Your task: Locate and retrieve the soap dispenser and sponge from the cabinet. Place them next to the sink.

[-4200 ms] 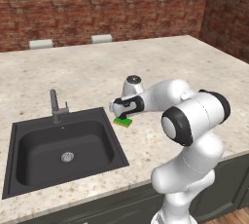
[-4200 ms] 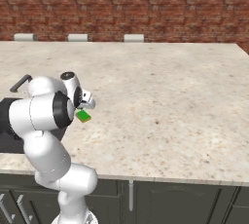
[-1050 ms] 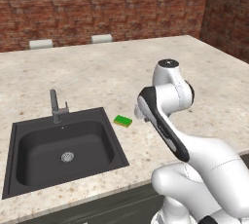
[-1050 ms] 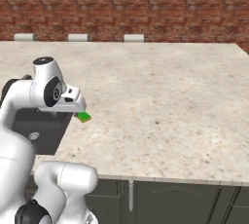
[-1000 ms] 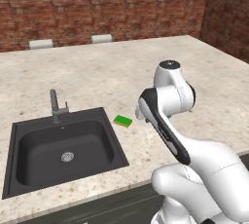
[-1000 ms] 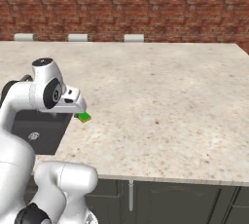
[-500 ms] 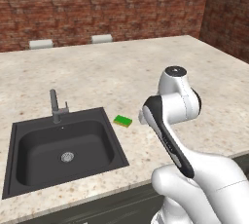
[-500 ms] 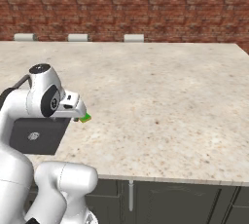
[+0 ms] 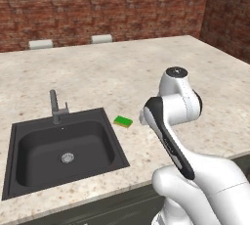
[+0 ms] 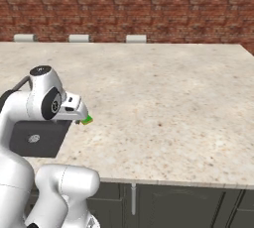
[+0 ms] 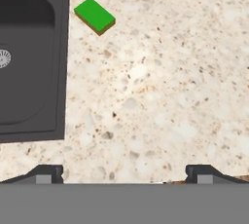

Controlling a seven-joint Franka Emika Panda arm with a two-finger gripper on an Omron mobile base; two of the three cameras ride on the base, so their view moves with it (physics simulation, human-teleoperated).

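- Sitting flat on the speckled counter (image 9: 146, 72) is the sponge (image 9: 123, 121), green side up, just beside the right rim of the sink (image 9: 63, 150) but clear of the basin.
- That reads as half the job done: the sponge is where the task wants it, next to the sink.
- No soap dispenser stands on the counter in these pictures, and only cabinet fronts are in shot below it, so I judge that fetch is what's left.
- Up above the counter, the gripper (image 11: 124, 172) has its two dark fingertips spread as wide as they go, with nothing but bare stone between them. Empty-handed.
- From the left base view you get the whole sink: basin, round drain (image 9: 67, 157) and the faucet (image 9: 56, 106) at its back edge, with the sponge's place beside the rim plain to read.
- From the right base view the arm covers most of that; just a sliver of the sponge (image 10: 87, 120) peeks past the wrist, but the long open run of counter to the right is laid out.
- Looking down from the hand view, the sponge (image 11: 95, 15) lies well ahead of the fingertips, its yellow underlayer visible along one edge, and the sink wall (image 11: 61, 72) runs down the left.
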